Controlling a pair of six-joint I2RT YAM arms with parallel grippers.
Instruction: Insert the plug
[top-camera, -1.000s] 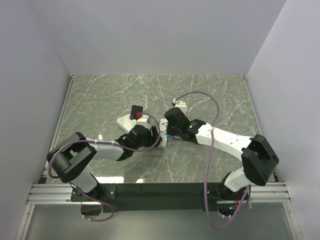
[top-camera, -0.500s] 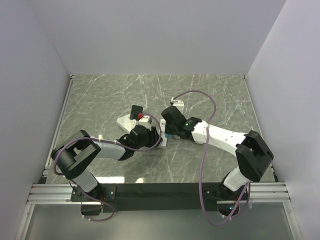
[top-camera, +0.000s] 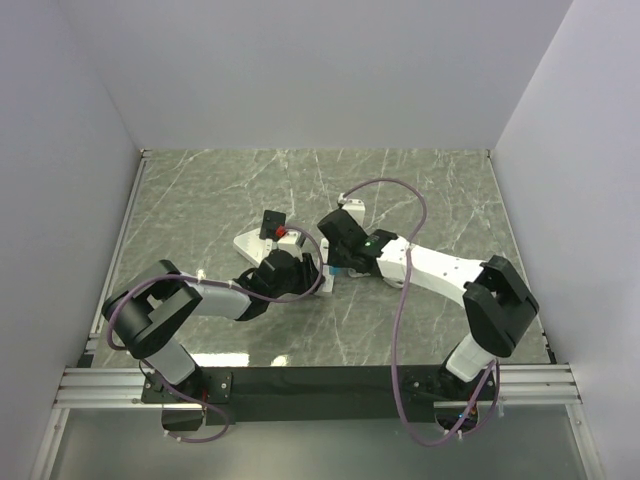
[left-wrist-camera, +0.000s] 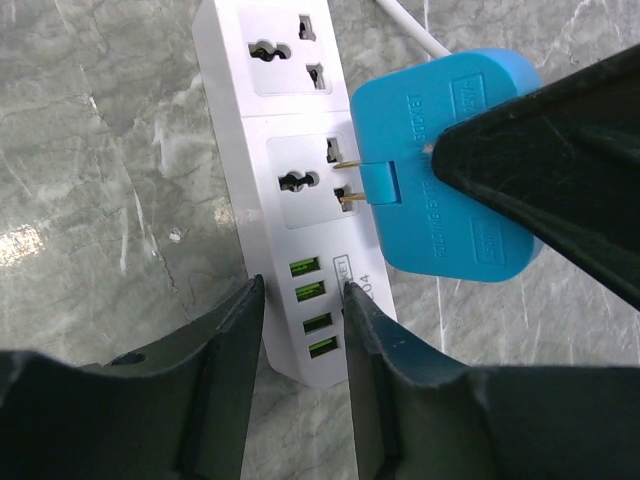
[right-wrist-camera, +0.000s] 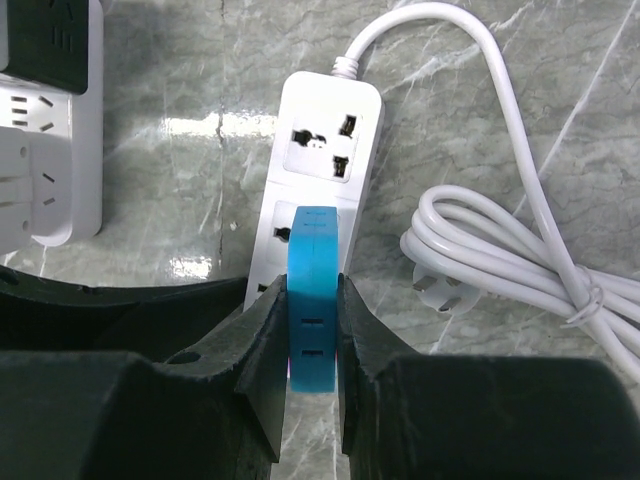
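A white power strip (left-wrist-camera: 290, 120) with sockets and green USB ports lies on the marble table. My right gripper (right-wrist-camera: 312, 287) is shut on a blue plug (right-wrist-camera: 313, 240), held edge-up over the strip (right-wrist-camera: 320, 170). In the left wrist view the plug (left-wrist-camera: 440, 130) has its two brass pins at the slots of the second socket, with part of each pin still showing. My left gripper (left-wrist-camera: 302, 285) stands partly open over the strip's USB end, its right finger overlapping the top face. I cannot tell whether it touches the strip. Both grippers meet mid-table (top-camera: 322, 268).
The strip's coiled white cable (right-wrist-camera: 500, 250) and wall plug (right-wrist-camera: 440, 290) lie just right of it. A second white strip (right-wrist-camera: 50, 150) carrying a black adapter (top-camera: 272, 225) lies to the left. Grey walls enclose the table on three sides.
My left jaws have narrowed around the strip's USB end. The right arm has carried the blue plug a little to the left, toward the strip's socket.
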